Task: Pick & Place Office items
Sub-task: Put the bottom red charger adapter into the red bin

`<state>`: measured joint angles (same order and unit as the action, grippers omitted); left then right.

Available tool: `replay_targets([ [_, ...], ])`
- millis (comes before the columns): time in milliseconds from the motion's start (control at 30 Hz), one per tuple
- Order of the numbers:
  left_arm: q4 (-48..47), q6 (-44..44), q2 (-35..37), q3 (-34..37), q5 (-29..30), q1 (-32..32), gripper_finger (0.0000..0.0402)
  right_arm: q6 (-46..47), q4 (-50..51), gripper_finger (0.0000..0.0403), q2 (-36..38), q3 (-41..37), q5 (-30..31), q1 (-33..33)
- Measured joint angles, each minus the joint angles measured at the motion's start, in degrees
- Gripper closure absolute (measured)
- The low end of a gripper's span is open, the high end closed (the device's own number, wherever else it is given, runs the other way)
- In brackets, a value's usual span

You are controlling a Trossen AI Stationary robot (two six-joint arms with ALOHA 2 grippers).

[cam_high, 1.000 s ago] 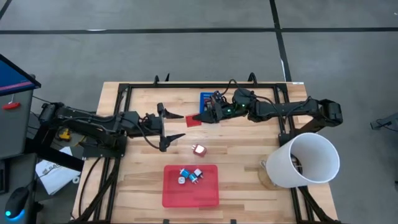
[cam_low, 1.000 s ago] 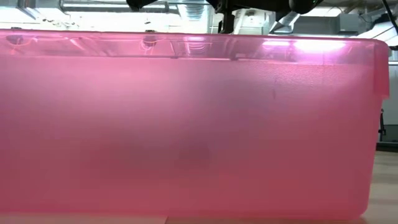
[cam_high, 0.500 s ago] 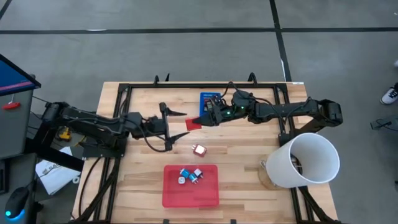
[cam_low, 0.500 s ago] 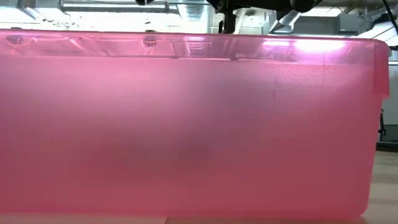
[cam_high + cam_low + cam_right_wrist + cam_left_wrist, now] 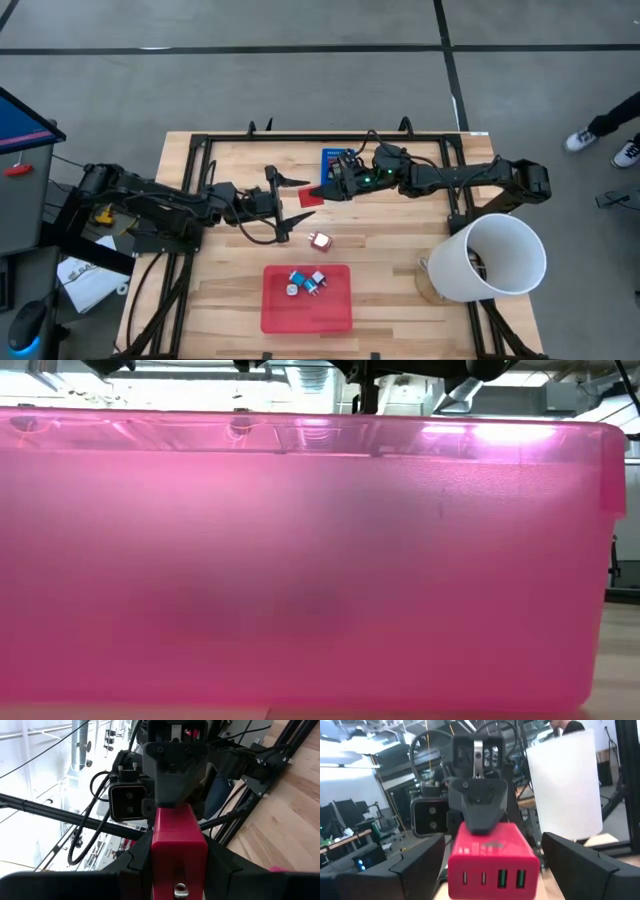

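mid-table handover: right gripper (image 5: 318, 190) clamped on red charger block (image 5: 311, 195), left gripper (image 5: 288, 203) spread wide around it; next, closing squarely.

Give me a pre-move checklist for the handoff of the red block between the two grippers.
1. Right gripper shut on the red block: ok.
2. Left gripper open, fingers either side of the block's path: ok.
3. Block between the left fingers: ok.
4. Red tray uncovered for the drop: ok.
5. Loose red-and-white piece on the table clear of both arms: ok.
6. Height over the table: ok, both grippers well above it.
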<state>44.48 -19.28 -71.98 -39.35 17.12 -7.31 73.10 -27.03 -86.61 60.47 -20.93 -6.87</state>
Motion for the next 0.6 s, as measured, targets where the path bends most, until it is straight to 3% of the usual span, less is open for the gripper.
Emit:
replay_targets([
  [167, 0.3, 0.3, -1.1, 0.0, 0.5, 0.4, 0.0089, 0.0, 0.0, 0.0295, 0.0, 0.0, 0.0, 0.0],
  [400, 0.1, 1.9, -1.0, -1.2, 1.2, 1.0, 0.0201, 0.5, -0.2, 0.0295, 0.2, 0.0, 0.0, 0.0],
  [600, -3.2, 4.4, -0.3, -1.4, -0.1, 1.7, 0.0199, -0.1, 0.0, 0.0295, 0.2, -0.1, 0.9, 0.0],
])
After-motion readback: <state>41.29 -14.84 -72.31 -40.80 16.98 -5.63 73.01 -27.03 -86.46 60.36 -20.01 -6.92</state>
